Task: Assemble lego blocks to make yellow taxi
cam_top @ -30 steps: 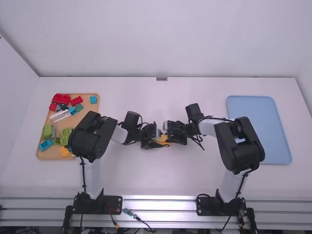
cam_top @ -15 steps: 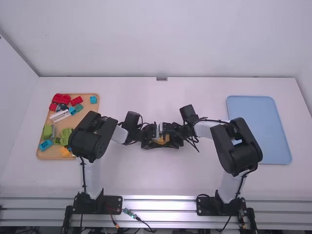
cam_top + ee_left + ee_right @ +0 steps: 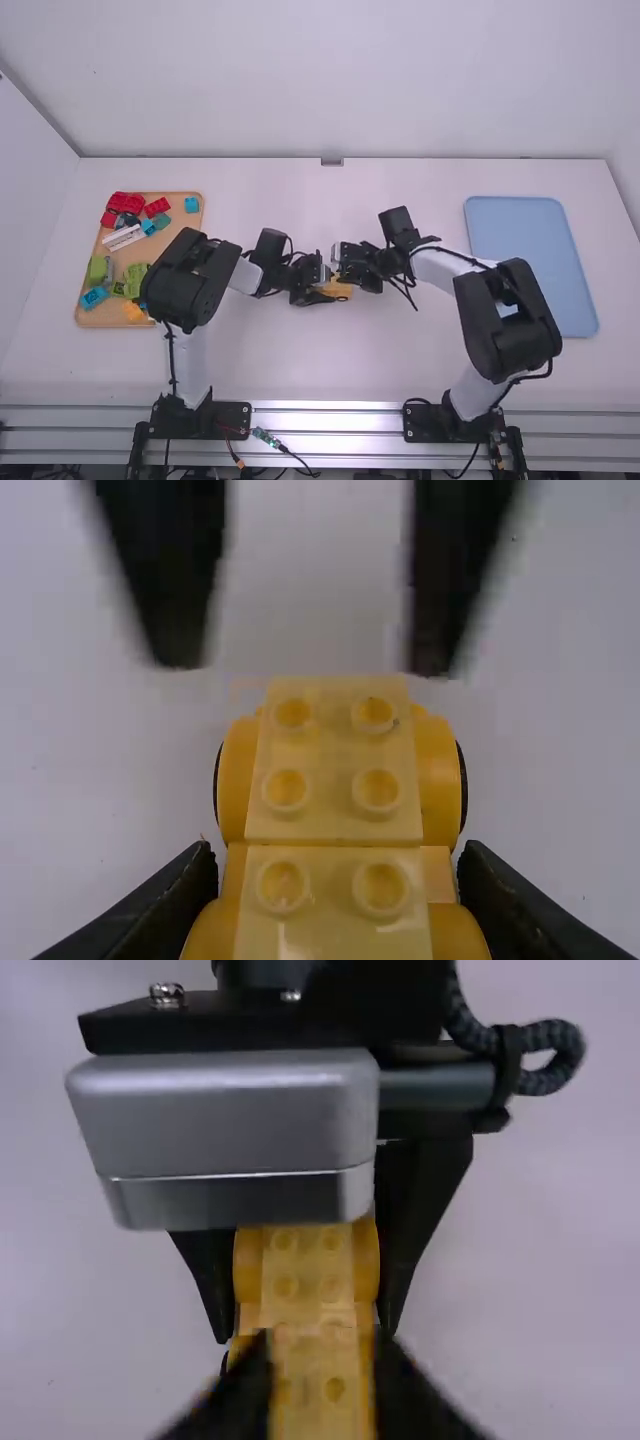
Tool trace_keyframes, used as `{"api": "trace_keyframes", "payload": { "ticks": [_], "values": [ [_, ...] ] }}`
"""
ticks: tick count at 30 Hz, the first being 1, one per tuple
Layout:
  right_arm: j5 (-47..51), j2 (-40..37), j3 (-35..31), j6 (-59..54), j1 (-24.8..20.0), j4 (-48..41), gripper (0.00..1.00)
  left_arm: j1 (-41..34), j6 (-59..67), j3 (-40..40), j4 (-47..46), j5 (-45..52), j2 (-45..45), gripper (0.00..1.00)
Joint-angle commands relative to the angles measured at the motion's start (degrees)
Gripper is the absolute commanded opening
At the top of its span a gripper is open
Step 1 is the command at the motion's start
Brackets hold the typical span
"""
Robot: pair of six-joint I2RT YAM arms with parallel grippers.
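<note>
Across the near half of the white table (image 3: pixel 270 370), two robot arms are standing, the left arm (image 3: pixel 185 280) and the right arm (image 3: pixel 505 320) bending inward toward the middle. On the right side, a blue tray (image 3: pixel 530 262) is lying beyond the right arm. Over on the left, a wooden tray (image 3: pixel 98 318) is holding loose blocks. Near the table's middle, the left gripper (image 3: pixel 325 292) is clamping the yellow taxi build (image 3: pixel 340 288), its fingers pressing the sides. Close to the same build, the right gripper (image 3: pixel 347 268) is hovering with its fingers slightly apart. Round studs are lining the build's top, and rounded yellow pieces are bulging out on both sides. Among the loose blocks, green ones (image 3: pixel 135 278) are lying on the near half, red ones (image 3: pixel 125 203) are sitting at the far end, and yellow ones (image 3: pixel 133 311) are resting by the near edge.
</note>
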Motion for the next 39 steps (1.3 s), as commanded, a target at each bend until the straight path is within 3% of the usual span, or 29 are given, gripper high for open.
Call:
{"api": "trace_keyframes", "payload": {
  "ticks": [1, 14, 33, 39],
  "values": [
    [-3.2, -0.4, -1.3, -0.7, -1.5, 0.0, 0.00, -0.5, -0.2, 0.3, -0.7, -0.4, 0.3, 0.56],
    [-3.2, -0.4, -11.4, 6.5, -1.4, 18.1, 0.00, -0.5, -0.4, 0.3, -0.7, -0.4, 0.3, 0.55],
    [-3.6, -0.3, -11.7, 6.4, -1.7, 20.0, 0.00, -0.6, -0.4, 0.3, -0.9, -0.3, 0.3, 0.53],
    [-3.8, 4.7, -11.7, 9.8, -1.0, 25.7, 0.00, -0.6, -0.4, 0.3, -1.0, -0.5, 0.3, 0.53]
  ]
}}
